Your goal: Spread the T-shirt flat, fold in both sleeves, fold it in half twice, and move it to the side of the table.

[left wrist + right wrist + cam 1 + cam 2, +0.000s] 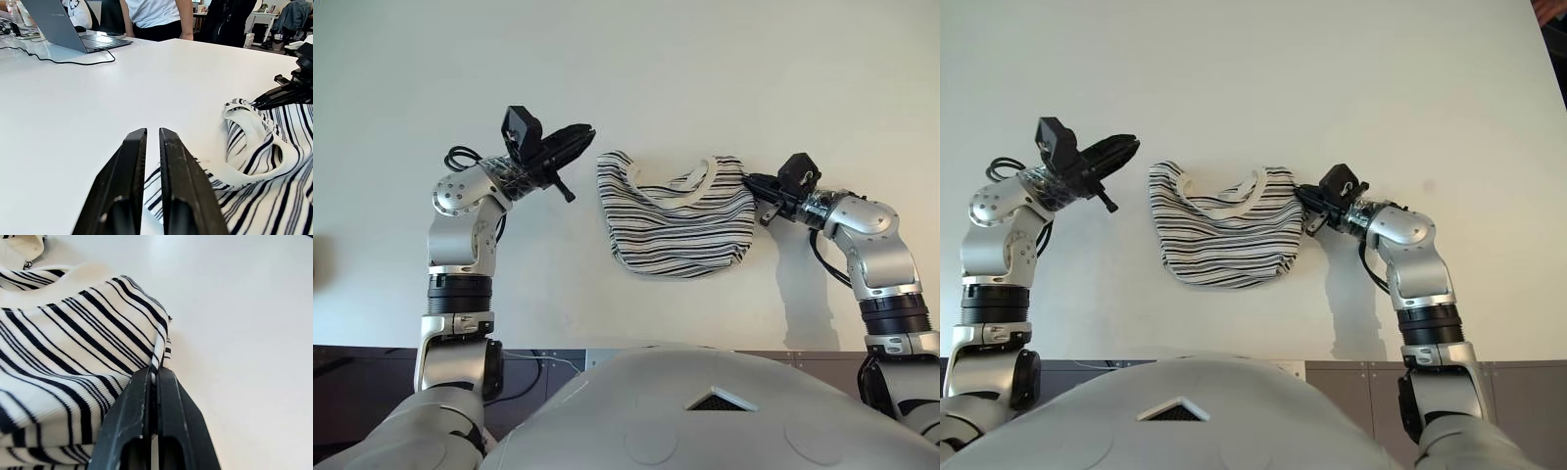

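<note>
The striped T-shirt (677, 217) lies bunched in a loose heap on the white bench (724, 59), its neckband turned up. It sits about midway between the side edges and closer to the near edge (607, 345) than to the far one. A wide stretch of white surface runs from the heap toward the far side. There are narrower strips on either flank where the arms stand, and on the right the bench's side edge (1553, 61) is well apart from the cloth.

The right gripper (749, 181) is low at the heap's right border, fingers pressed together with the shirt's striped edge pinched between them. The left gripper (586, 132) hangs raised just beside the heap's left border. Its fingers (132, 161) are drawn to a thin slit and hold nothing.

Farther along the bench a laptop (68, 27) stands open, with a dark cable (58, 59) trailing across the surface before it. Chairs and desks fill the room behind.
</note>
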Tool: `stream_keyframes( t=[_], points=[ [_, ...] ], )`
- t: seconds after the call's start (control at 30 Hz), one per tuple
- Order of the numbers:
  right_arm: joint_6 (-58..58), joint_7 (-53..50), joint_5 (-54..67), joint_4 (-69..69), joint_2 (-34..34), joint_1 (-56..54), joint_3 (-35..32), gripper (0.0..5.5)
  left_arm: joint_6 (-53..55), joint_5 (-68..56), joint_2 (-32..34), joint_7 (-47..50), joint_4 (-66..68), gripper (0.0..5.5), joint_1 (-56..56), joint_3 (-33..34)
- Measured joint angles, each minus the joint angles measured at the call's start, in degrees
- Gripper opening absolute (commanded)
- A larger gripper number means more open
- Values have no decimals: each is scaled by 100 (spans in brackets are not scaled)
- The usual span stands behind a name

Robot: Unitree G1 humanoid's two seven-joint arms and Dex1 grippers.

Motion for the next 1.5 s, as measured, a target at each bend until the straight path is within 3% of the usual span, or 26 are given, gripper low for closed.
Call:
stream_keyframes(
  t=[0.2, 0.37, 0.5, 0.97, 1.13, 1.27, 1.37, 1.5],
  points=[
    [-56, -2, -58, 79, 39, -52, 7, 10, -437, 1001, -133, 167, 1148, 151, -490, -734],
    [-135, -14, -116, 145, 59, -94, 33, 10, -1193, 1522, -144, 308, 2246, 217, -934, -944],
    [-209, -64, -162, 164, 74, -72, 62, 10, -1464, 1527, -144, 233, 2540, 217, -1027, -965],
    [-294, -135, -179, 325, 171, -158, 83, 10, -591, 1325, -7, -118, 1882, 12, -746, -884],
    [-237, -173, -147, 360, 222, -200, 12, 10, -496, 1277, 28, 77, 1774, 12, -638, -713],
    [327, -312, 545, 137, 538, -392, -457, 10, -199, 406, -214, 527, 1236, 12, -690, 158],
    [780, -561, 1265, -123, 936, -1344, -938, 10, -102, -79, -451, 1067, 707, 12, -1383, 664],
    [904, -962, 1655, 165, 1195, -2770, -1367, 10, -380, 197, -467, 1546, 837, 12, -2267, 672]
  ],
)
